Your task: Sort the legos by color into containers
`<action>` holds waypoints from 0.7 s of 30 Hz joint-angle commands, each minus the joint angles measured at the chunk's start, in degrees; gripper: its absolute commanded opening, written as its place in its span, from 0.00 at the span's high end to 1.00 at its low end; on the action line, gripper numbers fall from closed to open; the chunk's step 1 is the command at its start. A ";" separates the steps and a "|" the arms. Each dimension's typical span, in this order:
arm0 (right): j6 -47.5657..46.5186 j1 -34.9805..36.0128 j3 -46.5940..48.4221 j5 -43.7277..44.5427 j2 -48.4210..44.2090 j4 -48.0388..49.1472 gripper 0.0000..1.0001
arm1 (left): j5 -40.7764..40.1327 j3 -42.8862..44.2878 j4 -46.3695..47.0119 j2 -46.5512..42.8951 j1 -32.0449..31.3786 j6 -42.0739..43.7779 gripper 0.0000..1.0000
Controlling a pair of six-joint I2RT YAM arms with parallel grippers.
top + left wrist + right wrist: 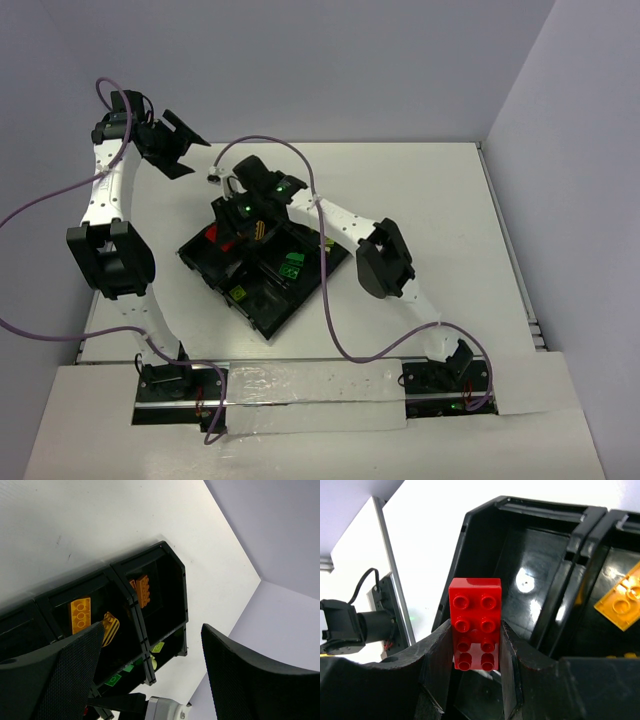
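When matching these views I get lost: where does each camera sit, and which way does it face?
Top external: above and behind the arms, looking down; both arms show, left gripper raised, right gripper over the tray.
Left wrist: on the left arm, looking down at orange bricks in the tray; its open fingers show below.
Right wrist: on the right arm, facing a tray compartment; its fingers, shut on a red brick, show.
Shared: all see the tray; top and right wrist see the red brick.
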 commanded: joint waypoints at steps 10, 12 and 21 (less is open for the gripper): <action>3.49 1.80 4.71 -2.12 2.90 5.78 0.70 | -0.38 1.23 -1.28 -1.48 0.24 0.51 0.14; 3.39 1.89 4.64 -1.83 2.88 5.68 0.48 | -0.48 1.15 -1.41 -1.41 0.24 0.51 0.14; 1.86 2.35 4.45 0.87 1.21 4.59 0.12 | -0.29 0.60 -1.26 -1.52 0.24 0.42 0.14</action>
